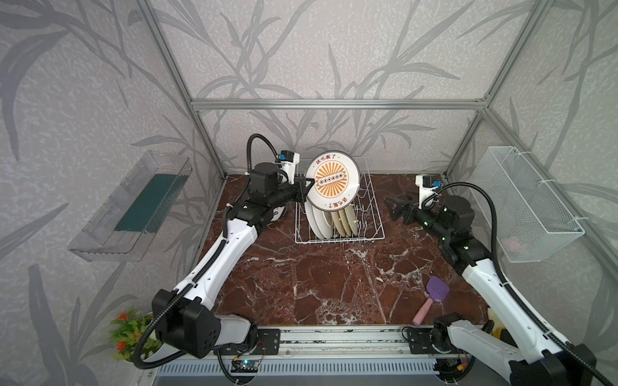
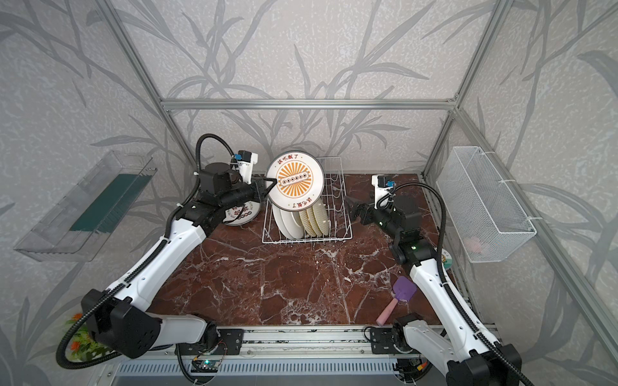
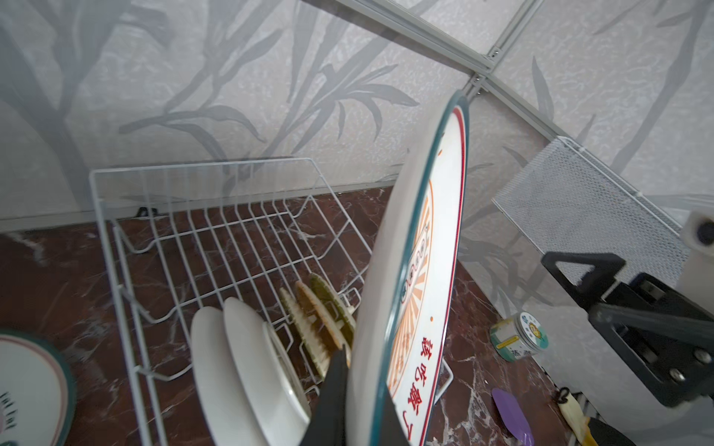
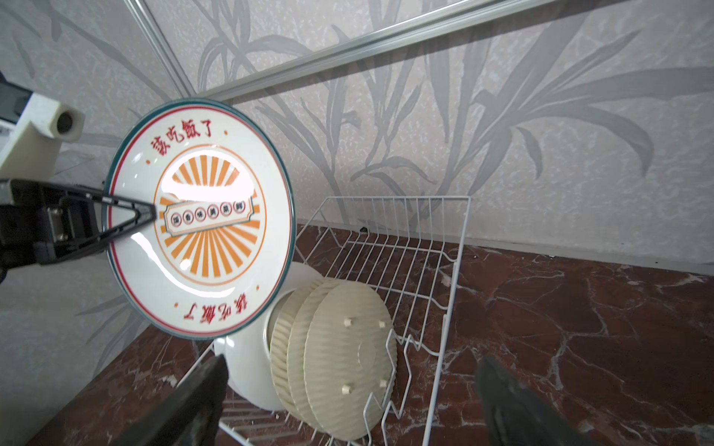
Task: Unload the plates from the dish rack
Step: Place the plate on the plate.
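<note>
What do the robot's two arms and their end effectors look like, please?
The left arm and right arm have white shells, black joints and a black ribbed cable alongside. The left end effector and right end effector are black with triangular open-frame fingers, each beside a white camera mount with a blue plug.

Two plate faces show: one round white ceramic plate with an orange sunburst (image 1: 332, 182) aloft, a second plate with dark lettering on the brown marble tabletop (image 1: 317, 284). One white wire dish rack (image 1: 369, 200) holds at least two white plates (image 3: 216, 367), backs only, and three yellow ribbed round plates (image 4: 347, 359). One white mesh basket (image 1: 525, 200), one clear plastic tray (image 1: 133, 207), one purple spatula (image 1: 436, 289), one small jar (image 3: 517, 336), one potted plant (image 1: 130, 329).
</note>
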Available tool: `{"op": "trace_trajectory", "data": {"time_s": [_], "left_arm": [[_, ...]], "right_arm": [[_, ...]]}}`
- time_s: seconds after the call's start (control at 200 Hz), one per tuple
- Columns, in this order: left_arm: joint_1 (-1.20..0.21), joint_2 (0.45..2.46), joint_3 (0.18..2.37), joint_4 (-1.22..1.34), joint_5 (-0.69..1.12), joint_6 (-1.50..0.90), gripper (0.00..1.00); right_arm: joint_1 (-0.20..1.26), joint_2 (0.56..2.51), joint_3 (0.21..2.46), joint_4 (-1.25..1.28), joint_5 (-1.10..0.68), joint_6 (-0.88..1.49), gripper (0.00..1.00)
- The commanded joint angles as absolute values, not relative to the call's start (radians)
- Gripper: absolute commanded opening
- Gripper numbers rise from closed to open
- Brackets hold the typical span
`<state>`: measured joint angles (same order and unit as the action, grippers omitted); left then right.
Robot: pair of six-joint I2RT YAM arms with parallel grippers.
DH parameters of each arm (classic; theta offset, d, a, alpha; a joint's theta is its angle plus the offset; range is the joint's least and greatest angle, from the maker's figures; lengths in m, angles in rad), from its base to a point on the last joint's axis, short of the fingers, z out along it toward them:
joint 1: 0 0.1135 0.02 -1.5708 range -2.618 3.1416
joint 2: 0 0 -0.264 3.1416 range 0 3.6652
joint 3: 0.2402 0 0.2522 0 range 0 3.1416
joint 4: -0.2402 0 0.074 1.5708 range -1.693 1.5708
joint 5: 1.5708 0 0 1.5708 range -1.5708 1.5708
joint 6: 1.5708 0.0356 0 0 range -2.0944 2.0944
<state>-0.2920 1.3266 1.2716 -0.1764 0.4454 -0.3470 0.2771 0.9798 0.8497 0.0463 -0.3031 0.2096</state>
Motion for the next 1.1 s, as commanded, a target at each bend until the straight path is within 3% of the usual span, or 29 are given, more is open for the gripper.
{"op": "trace_trajectory", "data": {"time_s": [0.0, 0.18, 0.55, 1.1], "left_arm": [[-0.244, 1.257, 1.239, -0.186, 0.320, -0.405, 0.00], [-0.141, 1.195, 1.163, -0.221, 0.277, -0.470, 0.00], [0.071, 1.132, 0.954, -0.141, 0.298, -0.624, 0.00], [0.216, 1.348, 0.878, 0.096, 0.352, -0.737, 0.00]], "right_arm": [[0.344, 0.928, 0.807, -0.008, -0.243, 0.050, 0.99], [0.431, 0.890, 0.767, -0.048, -0.213, -0.045, 0.99], [0.460, 0.880, 0.753, -0.044, -0.218, -0.037, 0.99], [0.462, 0.862, 0.759, -0.076, -0.209, -0.052, 0.99]]}}
